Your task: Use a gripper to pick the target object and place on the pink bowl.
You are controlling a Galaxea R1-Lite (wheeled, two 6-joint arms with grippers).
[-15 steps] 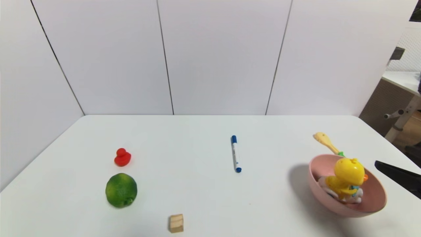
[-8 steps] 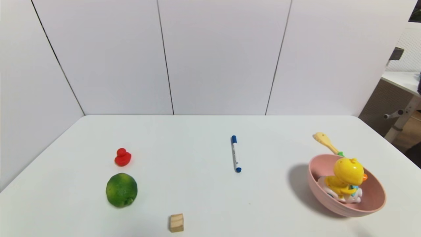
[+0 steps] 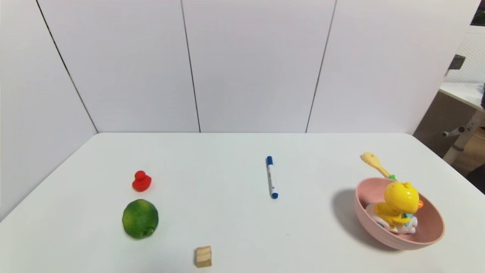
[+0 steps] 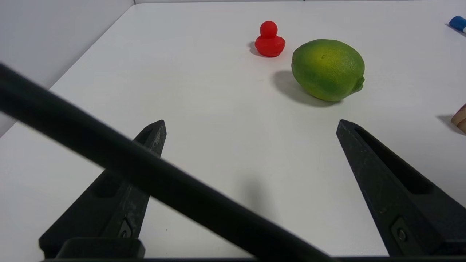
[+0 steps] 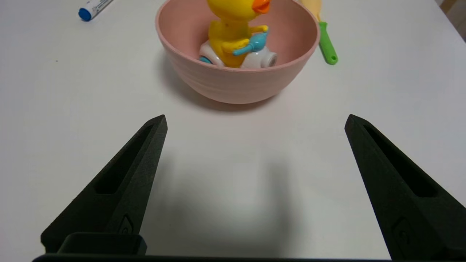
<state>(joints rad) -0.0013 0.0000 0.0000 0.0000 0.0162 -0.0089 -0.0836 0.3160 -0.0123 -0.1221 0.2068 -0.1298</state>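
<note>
Yellow chick toy [image 3: 398, 210] upright in pink bowl [image 3: 432, 235]

Bright, even overhead light; soft shadows beside the pink bowl [image 3: 398, 231] and lime [image 4: 327, 69].

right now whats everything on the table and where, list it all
chick toy: 1, yellow on a white car, inside the bowl
bowl: 1, pink, near right of table
spoon: 1, yellow with green handle end, just behind the bowl
pen: 1, white with blue cap, centre
duck: 1, red, left side
lime: 1, green, just in front of the duck
block: 1, wooden, near edge
table: 1, white
left gripper: black, jaws open, holding nothing, near the lime
right gripper: black, jaws open, holding nothing, short of the bowl
</note>
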